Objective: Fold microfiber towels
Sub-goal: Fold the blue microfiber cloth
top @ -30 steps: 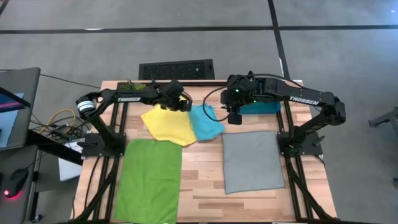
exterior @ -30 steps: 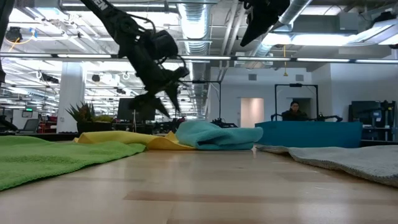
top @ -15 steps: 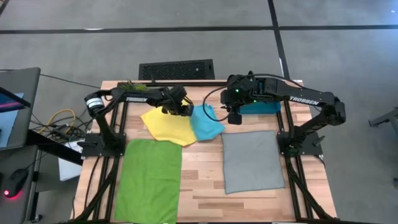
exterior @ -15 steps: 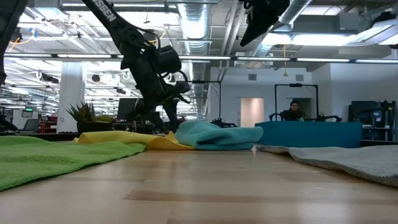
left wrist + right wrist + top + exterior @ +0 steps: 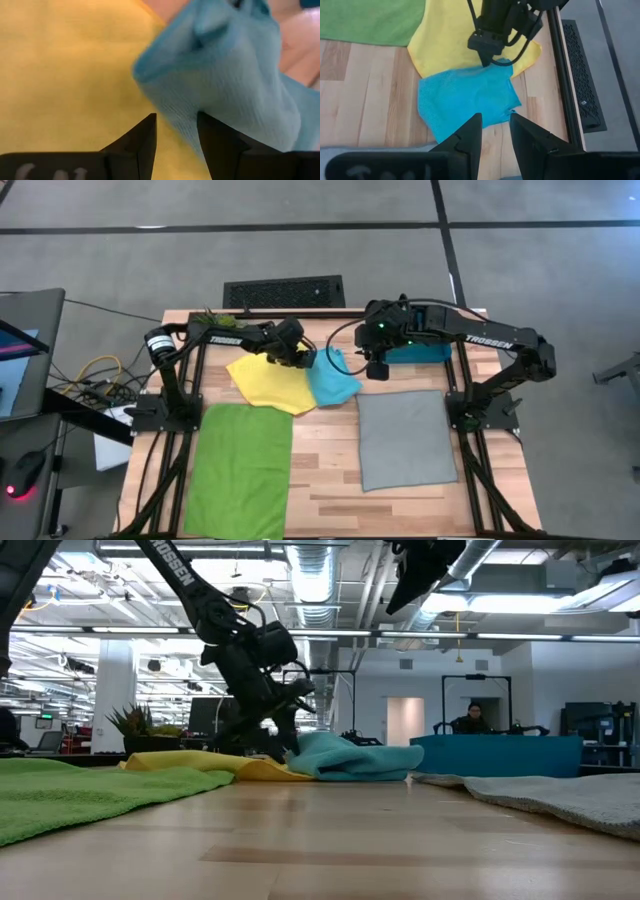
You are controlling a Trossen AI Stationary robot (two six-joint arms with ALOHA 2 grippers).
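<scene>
High view: the left gripper [image 5: 297, 358] hangs low over the back of the table, its tips right at the seam where the light turquoise-blue towel [image 5: 331, 377] overlaps the yellow towel [image 5: 271, 384]. The left wrist view shows its two dark fingers [image 5: 145, 142] parted by a narrow gap with nothing between them, pointing at the turquoise edge lying on the yellow cloth. In the low view the gripper's tips reach down to the rumpled turquoise heap [image 5: 345, 758]; whether they touch it cannot be told.

The right gripper [image 5: 376, 370] is held well above the table, just beside the turquoise towel's far corner and in front of the dark teal-blue bin [image 5: 420, 352]. Its fingers [image 5: 470, 135] stand slightly apart and empty, looking down on both overlapped cloths.

The grey towel [image 5: 406, 439] lies flat under the right arm. The lime green towel [image 5: 240, 468] lies flat on the left side, its back edge near the yellow one. A person [image 5: 472, 718] sits in the room beyond the wooden table [image 5: 324, 480].
</scene>
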